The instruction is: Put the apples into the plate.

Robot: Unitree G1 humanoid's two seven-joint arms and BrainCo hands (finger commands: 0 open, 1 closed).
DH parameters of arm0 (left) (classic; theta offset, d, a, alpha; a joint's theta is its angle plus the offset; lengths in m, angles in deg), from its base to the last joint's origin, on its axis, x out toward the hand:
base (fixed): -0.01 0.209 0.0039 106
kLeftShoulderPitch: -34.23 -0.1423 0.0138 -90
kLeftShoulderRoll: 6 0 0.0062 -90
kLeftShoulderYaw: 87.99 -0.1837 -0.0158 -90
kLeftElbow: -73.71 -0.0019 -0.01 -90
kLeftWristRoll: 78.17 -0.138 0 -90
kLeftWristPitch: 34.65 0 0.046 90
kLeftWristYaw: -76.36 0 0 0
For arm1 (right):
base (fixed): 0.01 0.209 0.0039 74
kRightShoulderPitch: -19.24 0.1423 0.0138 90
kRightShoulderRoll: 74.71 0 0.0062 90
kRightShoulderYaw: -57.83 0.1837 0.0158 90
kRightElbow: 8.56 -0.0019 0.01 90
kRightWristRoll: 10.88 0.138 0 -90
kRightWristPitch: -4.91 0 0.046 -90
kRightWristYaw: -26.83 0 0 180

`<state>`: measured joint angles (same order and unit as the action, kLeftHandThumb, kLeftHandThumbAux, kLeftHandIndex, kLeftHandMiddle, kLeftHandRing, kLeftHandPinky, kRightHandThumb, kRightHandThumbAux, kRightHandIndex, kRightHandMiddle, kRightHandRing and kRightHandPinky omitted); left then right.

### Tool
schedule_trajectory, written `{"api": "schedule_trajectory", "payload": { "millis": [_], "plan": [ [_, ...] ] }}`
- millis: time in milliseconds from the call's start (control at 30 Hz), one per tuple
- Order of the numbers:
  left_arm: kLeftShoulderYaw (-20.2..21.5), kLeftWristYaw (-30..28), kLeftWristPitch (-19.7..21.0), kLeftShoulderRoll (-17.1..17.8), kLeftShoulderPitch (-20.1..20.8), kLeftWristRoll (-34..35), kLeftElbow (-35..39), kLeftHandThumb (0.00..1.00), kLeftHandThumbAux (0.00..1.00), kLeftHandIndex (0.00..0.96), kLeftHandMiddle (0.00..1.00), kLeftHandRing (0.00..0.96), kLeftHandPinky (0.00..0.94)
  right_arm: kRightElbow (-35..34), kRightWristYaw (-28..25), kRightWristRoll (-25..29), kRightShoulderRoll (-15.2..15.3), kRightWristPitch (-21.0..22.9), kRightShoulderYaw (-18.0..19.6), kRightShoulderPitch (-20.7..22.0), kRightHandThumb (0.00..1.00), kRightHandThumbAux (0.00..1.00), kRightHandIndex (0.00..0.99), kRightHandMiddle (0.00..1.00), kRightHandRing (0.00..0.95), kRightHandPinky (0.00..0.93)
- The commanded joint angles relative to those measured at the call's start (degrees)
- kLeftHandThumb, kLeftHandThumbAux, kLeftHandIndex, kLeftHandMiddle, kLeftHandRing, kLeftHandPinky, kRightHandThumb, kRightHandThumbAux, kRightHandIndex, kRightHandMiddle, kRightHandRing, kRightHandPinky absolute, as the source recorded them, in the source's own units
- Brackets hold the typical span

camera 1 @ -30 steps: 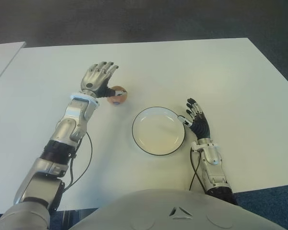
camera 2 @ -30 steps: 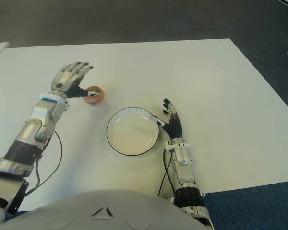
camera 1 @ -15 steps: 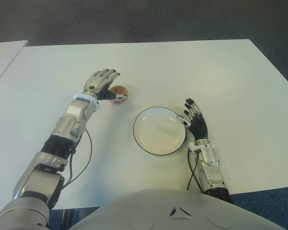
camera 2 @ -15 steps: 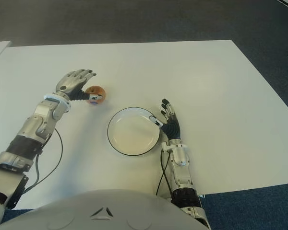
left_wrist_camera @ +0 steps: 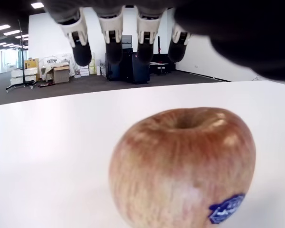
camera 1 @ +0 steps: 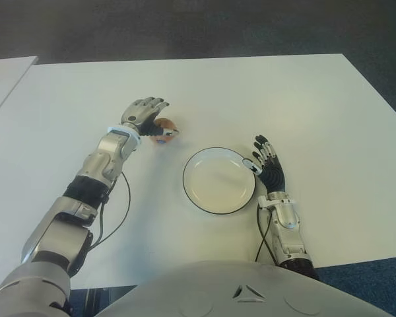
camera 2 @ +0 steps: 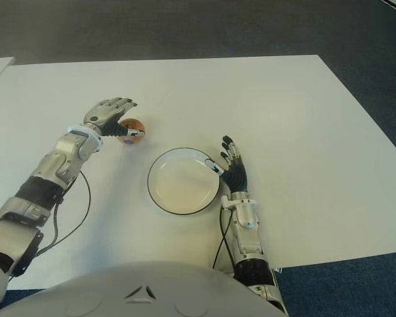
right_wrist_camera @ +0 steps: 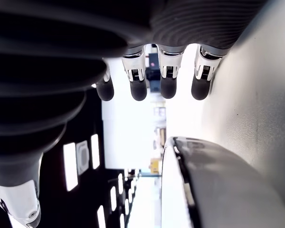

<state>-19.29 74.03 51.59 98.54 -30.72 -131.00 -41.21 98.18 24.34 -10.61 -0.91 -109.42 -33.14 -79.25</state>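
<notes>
Apple (left_wrist_camera: 183, 166) upright on white table (camera 1: 303, 99), stem hollow up, blue sticker low on its flank; one apple only in sight, though task speaks of several. Sits under and just short of the fingertips (left_wrist_camera: 113, 50) of left hand (camera 1: 144, 115); four fingertips hang extended above and beyond the fruit with clear air between, per left wrist view; thumb at the apple's plate-ward side, contact not resolvable from eye views. Not lifted: fruit rests on tabletop.

Plate (camera 1: 218, 180) white with dark rim, bare inside, apart from the apple, on the thumb side of the left hand and nearer the body; rim close against the thumb side of right hand (camera 1: 268, 166).

Progress, judged: nothing delivered yet; plate holds no fruit; step in hand looks like the reach and cupping before grasp. Left to do: close fingers on the apple, lift, carry across to plate, release; likewise for any further apples, none visible here.

Pose, left: arm stretched forward across table, forearm angled toward centre, palm down, hand arched over the apple, fingers spread and only slightly curved, holding nothing.

Pose, right: idle; shows just beside plate on its right side, forearm running back toward the torso, fingers extended forward, loosely parted, gripping nothing; right wrist view shows four straight fingertips and plate rim close by; touching rim or not: cannot tell.

Risk, judged: round fruit may roll off if fingers close unevenly.
</notes>
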Motion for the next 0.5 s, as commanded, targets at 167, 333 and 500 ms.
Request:
{"api": "schedule_trajectory", "payload": {
  "millis": [167, 333, 500],
  "plan": [
    [-2.8, -0.2, 1.0, -1.4, 1.8, 0.1, -4.4, 0.361, 0.23, 0.0, 0.0, 0.0, 0.0, 5.0, -0.3, 0.5, -0.3, 1.2, 0.3, -1.7, 0.141, 0.635, 0.0, 0.0, 0.0, 0.0],
    [-4.0, 1.4, 0.9, -2.1, 2.5, 0.0, -7.4, 0.35, 0.234, 0.0, 0.0, 0.0, 0.0, 5.7, -0.2, 0.5, -0.3, 0.7, 0.6, -1.4, 0.146, 0.636, 0.0, 0.0, 0.0, 0.0],
    [-4.8, 3.7, 0.6, -2.9, 3.5, 0.1, -10.2, 0.345, 0.232, 0.0, 0.0, 0.0, 0.0, 6.3, -0.1, 0.2, -0.1, 0.4, 0.7, -1.1, 0.145, 0.626, 0.0, 0.0, 0.0, 0.0]
  ]
}}
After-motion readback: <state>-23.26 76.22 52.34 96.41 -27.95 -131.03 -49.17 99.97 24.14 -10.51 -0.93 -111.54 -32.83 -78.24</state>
